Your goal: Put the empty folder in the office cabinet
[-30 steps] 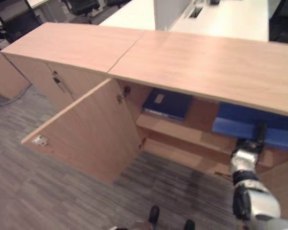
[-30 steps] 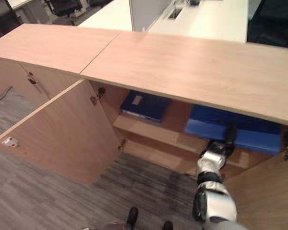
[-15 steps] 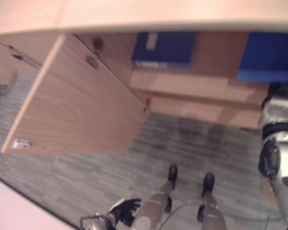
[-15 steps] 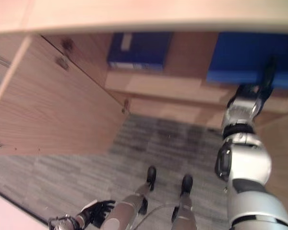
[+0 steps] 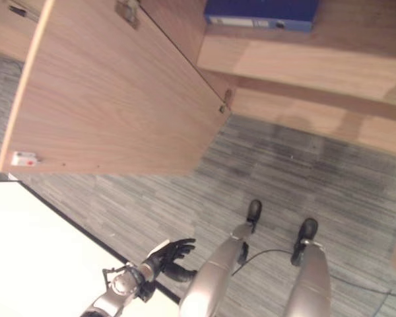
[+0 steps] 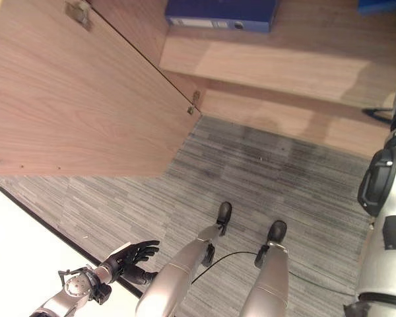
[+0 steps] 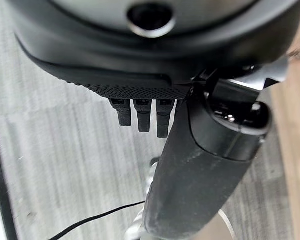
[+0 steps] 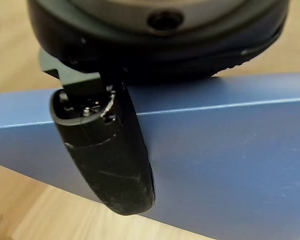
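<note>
Grey striped carpet [image 5: 297, 172] runs up to an open wooden office cabinet [image 6: 264, 72], where two blue folders can be counted. One of them, the blue folder [image 8: 225, 150] tied to the task, shows in the right wrist view, lying on pale wood with the right hand [image 8: 107, 160] against it: the dark thumb lies across its face, while the fingers are hidden behind the folder, so it cannot be told whether they grip or merely rest. A corner of the same bright blue shows at the top right edge of the right eye view, above the right arm, on the shelf [image 6: 270, 66]. The second, a dark blue folder [image 5: 261, 13], lies flat on the same shelf, further to the robot's left and well apart from the first; its spine faces out into the room, with a white label and a small round hole. One cabinet door [image 5: 112, 92] stands swung wide open on the robot's left, with two metal hinges showing along its inner edge and a small white catch with a red spot at its outer corner. Low at the robot's left side, above the carpet and beside the edge of a white surface [image 5: 39, 257], the left hand [image 5: 170, 254] hangs with its fingers loosely spread, holding nothing.
</note>
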You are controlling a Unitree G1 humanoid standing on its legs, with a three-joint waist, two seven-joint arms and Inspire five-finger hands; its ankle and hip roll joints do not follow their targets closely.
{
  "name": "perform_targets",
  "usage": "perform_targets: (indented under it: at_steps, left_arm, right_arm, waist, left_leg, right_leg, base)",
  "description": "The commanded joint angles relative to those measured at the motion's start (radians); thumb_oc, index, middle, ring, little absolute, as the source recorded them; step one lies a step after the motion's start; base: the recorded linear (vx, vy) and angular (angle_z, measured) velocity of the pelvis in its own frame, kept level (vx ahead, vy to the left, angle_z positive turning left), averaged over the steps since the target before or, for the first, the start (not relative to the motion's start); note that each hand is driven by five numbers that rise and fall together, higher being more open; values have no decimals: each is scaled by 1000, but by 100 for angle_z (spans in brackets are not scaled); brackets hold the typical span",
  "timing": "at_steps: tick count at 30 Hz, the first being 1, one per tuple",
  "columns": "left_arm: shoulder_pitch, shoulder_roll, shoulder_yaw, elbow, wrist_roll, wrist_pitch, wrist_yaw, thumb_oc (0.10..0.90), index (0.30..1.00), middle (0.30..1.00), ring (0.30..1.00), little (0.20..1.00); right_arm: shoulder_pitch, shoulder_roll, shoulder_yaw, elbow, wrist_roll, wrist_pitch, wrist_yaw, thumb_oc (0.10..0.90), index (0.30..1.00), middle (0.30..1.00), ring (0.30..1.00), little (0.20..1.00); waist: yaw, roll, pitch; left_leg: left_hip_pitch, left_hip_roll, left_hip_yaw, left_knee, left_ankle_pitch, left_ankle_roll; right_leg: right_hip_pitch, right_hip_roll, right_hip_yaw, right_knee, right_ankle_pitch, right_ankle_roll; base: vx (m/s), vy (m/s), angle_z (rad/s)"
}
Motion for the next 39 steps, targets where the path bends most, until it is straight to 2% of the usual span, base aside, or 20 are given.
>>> perform_targets:
  at_steps: [1, 9, 11, 13, 14, 15, 16, 19, 22, 24, 27, 28, 29, 30, 31, 33, 34, 35, 37, 39]
  left_arm:
    - [74, 72, -22, -41, -47, -3, -1, 800, 900, 900, 900, 900]
    - [123, 67, 7, -259, -143, 57, 11, 800, 900, 900, 900, 900]
    - [145, 89, 33, -319, -191, 67, 16, 800, 900, 900, 900, 900]
    - [142, 129, 55, -354, -221, 80, 32, 800, 900, 900, 900, 900]
    - [147, 135, 55, -357, -227, 86, 24, 800, 900, 900, 900, 900]
    - [153, 163, 59, -377, -229, 95, 13, 800, 900, 900, 900, 900]
    - [150, 174, 69, -391, -219, 122, -12, 800, 900, 900, 900, 900]
    - [158, 200, 64, -382, -198, 122, -26, 800, 900, 900, 900, 900]
    - [173, 209, 65, -392, -183, 137, -48, 800, 900, 900, 900, 900]
    - [175, 218, 75, -429, -181, 138, -54, 800, 900, 900, 900, 900]
    - [141, 249, 99, -486, -214, 160, -58, 800, 900, 900, 900, 900]
    - [121, 279, 135, -507, -251, 142, -6, 800, 900, 900, 900, 900]
    - [115, 283, 134, -525, -305, 133, 17, 800, 900, 900, 900, 900]
    - [114, 280, 135, -527, -309, 133, 19, 800, 900, 900, 900, 900]
    - [111, 276, 123, -558, -352, 138, 35, 800, 900, 900, 900, 900]
    - [93, 273, 117, -565, -386, 126, 41, 800, 900, 900, 900, 900]
    - [117, 284, 129, -540, -412, 118, 11, 800, 900, 900, 900, 900]
    - [127, 297, 127, -514, -400, 110, 2, 800, 900, 900, 900, 900]
    - [159, 286, 123, -444, -367, 95, -16, 800, 900, 900, 900, 900]
    - [164, 246, 79, -396, -330, 100, -48, 800, 900, 900, 900, 900]
  right_arm:
    - [13, -75, 90, -156, -68, -49, 60, 400, 300, 300, 300, 300]
    - [129, -72, 29, -171, -77, -17, 53, 400, 300, 300, 300, 300]
    - [187, -57, -15, -195, -71, -24, 44, 400, 300, 300, 300, 300]
    - [228, -77, -69, -208, -74, -33, 29, 400, 300, 300, 300, 300]
    - [239, -81, -73, -202, -74, -31, 22, 400, 300, 300, 300, 300]
    - [264, -84, -86, -188, -73, -22, 17, 400, 300, 300, 300, 300]
    - [317, -70, -116, -209, -55, -15, 23, 400, 300, 300, 300, 300]
    - [370, -36, -116, -218, -60, -12, 23, 400, 300, 300, 300, 300]
    - [400, -1, -133, -215, -51, -2, 27, 400, 300, 300, 300, 300]
    - [430, 28, -158, -240, -49, -4, 37, 400, 300, 300, 300, 300]
    - [509, 75, -212, -285, -46, -8, 33, 400, 300, 300, 300, 300]
    - [469, 108, -196, -293, -61, 3, 31, 400, 300, 300, 300, 300]
    - [439, 132, -184, -283, -82, 26, 28, 400, 300, 300, 300, 300]
    - [431, 130, -178, -280, -84, 28, 27, 400, 300, 300, 300, 300]
    - [427, 150, -188, -268, -84, 41, 25, 400, 300, 300, 300, 300]
    - [425, 148, -185, -273, -81, 33, 25, 400, 300, 300, 300, 300]
    - [421, 112, -174, -258, -79, 29, 27, 400, 300, 300, 300, 300]
    - [391, 83, -159, -241, -91, 32, 34, 400, 300, 300, 300, 300]
    - [337, 44, -127, -209, -108, 28, 57, 400, 300, 300, 300, 300]
    - [296, 8, -96, -191, -125, 24, 57, 400, 300, 300, 300, 300]
  waist:
    - [23, -2, -111]
    - [15, -11, -88]
    - [15, -33, -48]
    - [18, -56, 29]
    - [12, -69, 26]
    - [19, -76, 32]
    - [49, -55, 10]
    - [91, -60, 6]
    - [111, -87, -9]
    - [118, -89, -17]
    - [119, -163, -40]
    - [120, -163, -6]
    - [107, -117, 14]
    - [107, -110, 16]
    - [86, -70, 24]
    - [75, -67, 19]
    - [76, -62, 2]
    - [76, -53, -18]
    - [82, -49, -23]
    - [72, -33, -33]
  left_leg:
    - [62, 116, -25, 38, -151, -96]
    - [206, 144, -45, -42, -139, -101]
    - [190, 154, -43, 82, -139, -120]
    - [33, 143, -77, 332, -3, -147]
    - [33, 150, -74, 352, -37, -141]
    - [9, 156, -52, 342, -40, -129]
    - [-40, 167, 9, 146, 35, -129]
    - [-50, 173, 61, -46, 81, -127]
    - [5, 152, 30, -110, 71, -109]
    - [16, 149, 14, -90, 108, -97]
    - [36, 99, 5, -51, 69, -69]
    - [101, 102, 7, -66, 37, -31]
    - [151, 151, 14, -79, 23, -10]
    - [148, 154, 15, -82, 26, -9]
    - [215, 166, 44, -107, -9, -12]
    - [231, 164, 50, -120, -25, -43]
    - [248, 166, 56, -144, -42, -77]
    - [240, 155, 41, -130, -59, -86]
    - [234, 137, 47, -104, -77, -91]
    - [236, 130, 39, -101, -84, -83]
  right_leg:
    - [88, 24, 42, -43, -37, 70]
    - [205, 57, 25, -106, -48, 54]
    - [280, 78, 17, -120, -92, 12]
    - [297, 82, -9, -91, -98, -29]
    - [311, 89, -2, -81, -137, -37]
    - [322, 93, -29, -81, -128, -41]
    - [418, 164, -55, -98, -171, -29]
    - [507, 210, -52, -159, -201, -22]
    - [559, 213, -20, -166, -225, -7]
    - [600, 219, -13, -208, -205, 4]
    - [676, 176, -1, -244, -131, 68]
    - [574, 151, -5, -65, 123, 147]
    - [473, 131, -46, 100, 202, 190]
    - [458, 133, -42, 119, 202, 192]
    - [355, 45, -98, 119, 132, 188]
    - [362, -26, -143, -107, 97, 156]
    - [360, -86, -154, -357, 162, 159]
    - [375, -110, -111, -458, 229, 169]
    - [379, -119, -88, -485, 299, 181]
    - [359, -112, -81, -456, 284, 179]
  base:
    - [67, -15, -5]
    - [25, -79, -1]
    - [-75, -359, 8]
    - [-70, -468, 26]
    - [-4, -335, 79]
    - [368, -255, 69]
    - [282, -181, 56]
    - [389, -28, 20]
    - [279, 86, -22]
    - [316, 78, -115]
    - [378, 110, -55]
    - [153, 321, -22]
    - [57, 307, -52]
    - [327, 312, -107]
    - [255, 141, -105]
    - [317, -70, -55]
    - [336, -246, -15]
    - [371, -233, 10]
    - [161, -71, -47]
    - [102, -36, -25]
